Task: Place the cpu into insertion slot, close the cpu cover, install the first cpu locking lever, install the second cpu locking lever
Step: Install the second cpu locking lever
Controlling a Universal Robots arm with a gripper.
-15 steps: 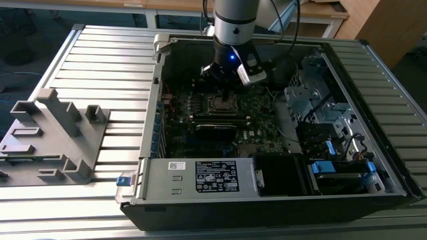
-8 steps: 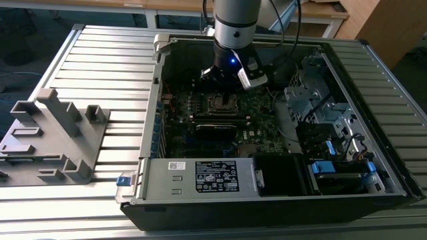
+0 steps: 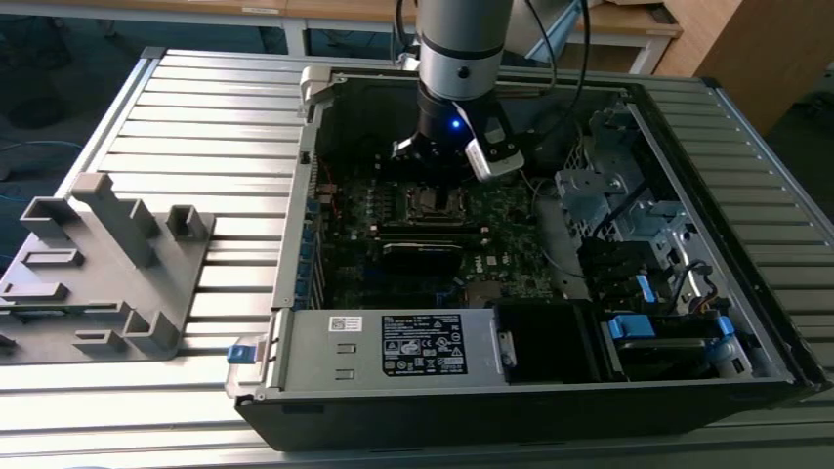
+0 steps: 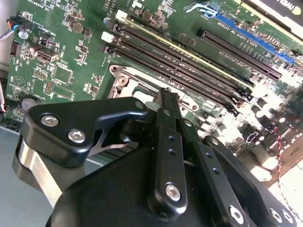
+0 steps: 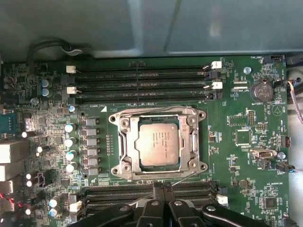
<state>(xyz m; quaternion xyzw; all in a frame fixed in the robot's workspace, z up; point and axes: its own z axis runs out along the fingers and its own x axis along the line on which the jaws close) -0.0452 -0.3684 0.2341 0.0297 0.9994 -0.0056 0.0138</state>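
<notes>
Inside the case (image 3: pixel 548 293) on the table (image 3: pixel 195 107), the cpu (image 5: pixel 158 145) is seated in the slot (image 5: pixel 127 156) with the cover (image 5: pixel 158 116) down around it. Just beside it, the end effector (image 5: pixel 161 188) is held empty, fingers pressed together.

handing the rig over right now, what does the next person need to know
Gripper: fingers together, holding nothing, poised above the motherboard beside the socket, over the memory slots.
The cpu lies flat in the insertion slot.
The cpu cover looks lowered around the chip, which shows through its window.
Done: cpu placed, cover apparently closed.
Left: locking levers; a thin wire lever sits along the socket edge nearest the gripper, latching unclear.
</notes>
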